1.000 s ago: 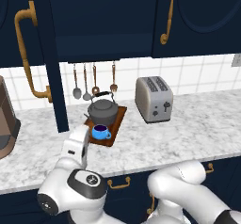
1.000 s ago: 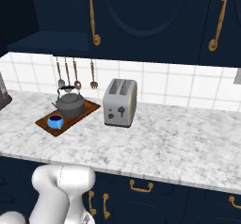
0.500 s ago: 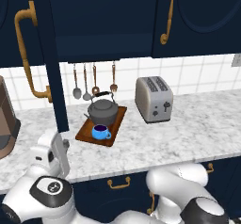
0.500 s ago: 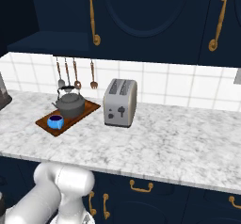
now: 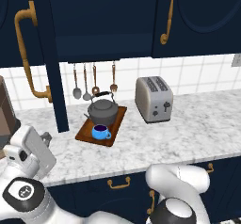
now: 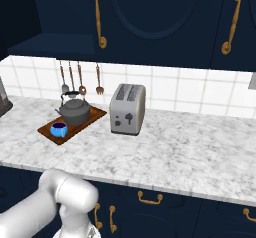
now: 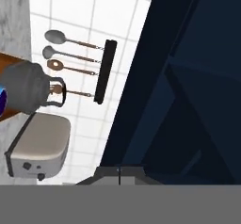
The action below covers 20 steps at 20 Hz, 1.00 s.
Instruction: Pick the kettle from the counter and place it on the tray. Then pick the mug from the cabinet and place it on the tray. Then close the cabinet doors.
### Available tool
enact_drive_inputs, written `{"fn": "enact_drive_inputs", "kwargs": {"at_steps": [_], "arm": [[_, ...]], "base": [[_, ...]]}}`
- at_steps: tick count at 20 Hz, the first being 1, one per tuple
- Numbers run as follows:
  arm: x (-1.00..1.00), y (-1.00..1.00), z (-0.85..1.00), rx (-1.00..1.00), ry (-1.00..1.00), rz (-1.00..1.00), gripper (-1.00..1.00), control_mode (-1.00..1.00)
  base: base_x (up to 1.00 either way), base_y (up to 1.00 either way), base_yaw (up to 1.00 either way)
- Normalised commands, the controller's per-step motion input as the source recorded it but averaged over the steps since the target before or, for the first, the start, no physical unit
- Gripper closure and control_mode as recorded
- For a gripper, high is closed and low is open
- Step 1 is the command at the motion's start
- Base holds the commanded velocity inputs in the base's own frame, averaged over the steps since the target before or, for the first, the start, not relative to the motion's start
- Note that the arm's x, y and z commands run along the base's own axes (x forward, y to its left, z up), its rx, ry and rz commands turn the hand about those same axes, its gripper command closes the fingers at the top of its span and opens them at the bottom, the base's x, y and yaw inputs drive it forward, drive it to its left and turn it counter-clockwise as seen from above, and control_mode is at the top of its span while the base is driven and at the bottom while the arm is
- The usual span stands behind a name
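The cabinet (image 5: 103, 20) is the biggest thing here, a navy wall cupboard filling the top of the left base view, its inner shelf open to sight. One of the cabinet doors (image 5: 49, 58) stands swung out at 10 o'clock in that view, its curved brass handle (image 5: 28, 53) facing the camera; a shut door (image 5: 197, 16) sits at 1 o'clock. Below runs the counter (image 5: 179, 133), marbled and pale.

On the counter at about 7 o'clock of the left base view's centre lies the tray (image 5: 115, 122), and both task pieces rest on it — the kettle (image 5: 102, 111) toward the wall, the mug (image 5: 100, 132) just in front of it at the tray's near edge. A silver toaster (image 5: 153, 99) stands near the tray at its 3 o'clock, apart from it. Utensils (image 5: 87, 84) hang on the tiled wall above the kettle.

The gripper (image 7: 118, 173) has its tips pressed together with nothing between them. In the rolled hand view the kettle (image 7: 26, 87) sits at 9 o'clock, well apart from the tips, while the open door's edge and the cabinet's interior (image 7: 188, 77) fill 1 to 3 o'clock.
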Motion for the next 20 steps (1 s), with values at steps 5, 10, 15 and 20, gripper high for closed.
{"fn": "enact_drive_inputs", "kwargs": {"at_steps": [5, 10, 15, 20], "arm": [[0.2, 0.03, 0.25, -0.16, -0.35, 0.0, 1.0, -1.0], [0.0, 0.05, 0.4, -0.13, -0.37, 0.0, 1.0, -1.0], [-0.03, 0.1, 0.32, -0.03, -0.02, 0.06, 1.0, -1.0], [0.0, 0.29, 0.04, -0.11, 0.0, 0.08, 1.0, -1.0]], "base": [[0.0, 0.0, 0.0], [0.0, 0.0, 0.0], [0.0, 0.0, 0.0], [0.0, 0.0, 0.0]]}}
